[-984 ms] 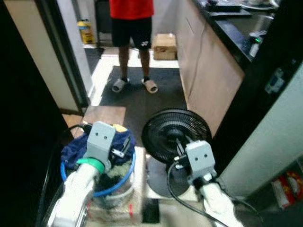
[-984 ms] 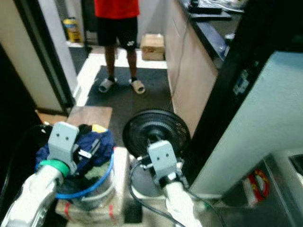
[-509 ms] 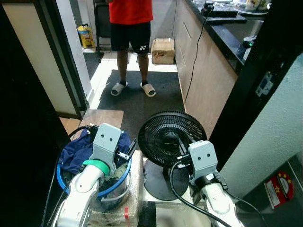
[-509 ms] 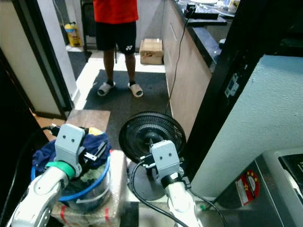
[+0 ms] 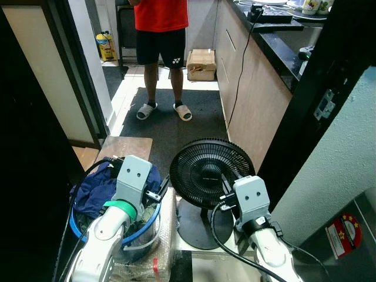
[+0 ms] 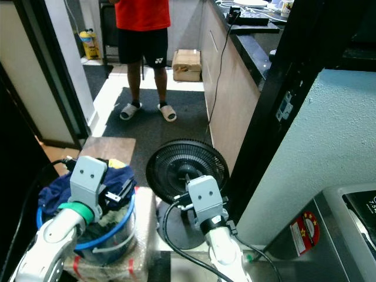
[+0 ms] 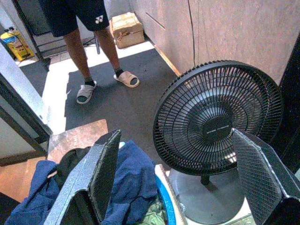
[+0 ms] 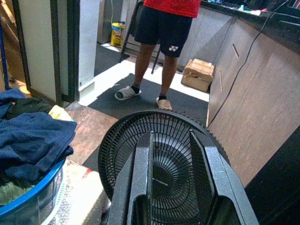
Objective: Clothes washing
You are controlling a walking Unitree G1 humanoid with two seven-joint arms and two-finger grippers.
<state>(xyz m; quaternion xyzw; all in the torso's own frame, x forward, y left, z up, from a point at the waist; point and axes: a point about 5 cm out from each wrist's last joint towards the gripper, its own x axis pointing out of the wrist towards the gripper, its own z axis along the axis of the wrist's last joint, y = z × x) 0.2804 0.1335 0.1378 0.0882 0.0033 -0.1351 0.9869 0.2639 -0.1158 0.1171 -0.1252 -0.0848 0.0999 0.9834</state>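
Note:
A blue-rimmed laundry basket (image 5: 150, 225) stands low at my left, heaped with dark blue clothes (image 5: 94, 191) and some green cloth; the same clothes (image 7: 133, 180) lie under my left hand. My left gripper (image 5: 157, 192) hovers just over the basket's right side, open wide, fingers (image 7: 96, 180) far apart with nothing between them. My right gripper (image 5: 227, 202) is held in front of a black floor fan (image 5: 211, 171). Its fingers (image 8: 143, 178) stand a narrow gap apart and hold nothing.
A person (image 5: 161, 35) in a red shirt and slippers stands ahead on a dark mat (image 5: 176, 126). A wooden counter (image 5: 258, 82) runs along the right, and a cardboard box (image 5: 201, 61) sits beyond. A grey appliance (image 6: 352, 226) with a red sticker is low right. A dark doorframe (image 5: 70, 70) is left.
The camera has steadied and shifted a little, so the picture is sharper. Both arms keep the same places over the basket and before the fan.

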